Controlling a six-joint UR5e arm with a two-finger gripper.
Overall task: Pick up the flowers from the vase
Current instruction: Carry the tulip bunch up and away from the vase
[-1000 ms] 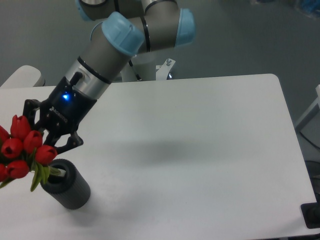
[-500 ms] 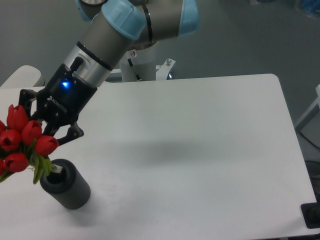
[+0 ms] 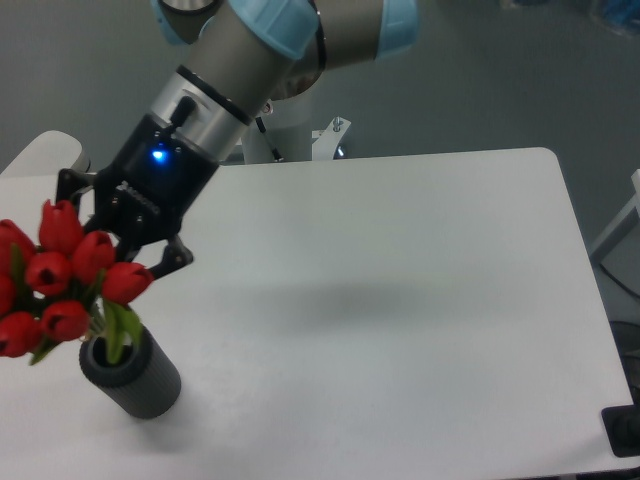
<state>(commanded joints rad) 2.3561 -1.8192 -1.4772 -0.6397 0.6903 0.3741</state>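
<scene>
The flowers (image 3: 50, 273), a bunch of red closed tulip buds on green stems, stand at the table's left edge. Their stems still reach down into the mouth of the vase (image 3: 140, 385), a short dark grey cylinder near the front left. My gripper (image 3: 105, 262) comes down from the upper right and sits just behind the buds, above the vase. Its fingertips are hidden by the buds, but the bunch follows the gripper's motion, so it appears shut on the stems. One black finger link (image 3: 168, 265) sticks out to the right of the bunch.
The white table (image 3: 400, 260) stretches to the right of the vase. The arm's base (image 3: 300, 140) stands behind the table's far edge. A white rounded surface (image 3: 40, 155) lies at the far left. A dark object (image 3: 625, 430) sits off the front right corner.
The gripper has shifted right and slightly up. The flowers moved with it, but still lean to the left out of the vase. The vase stayed put.
</scene>
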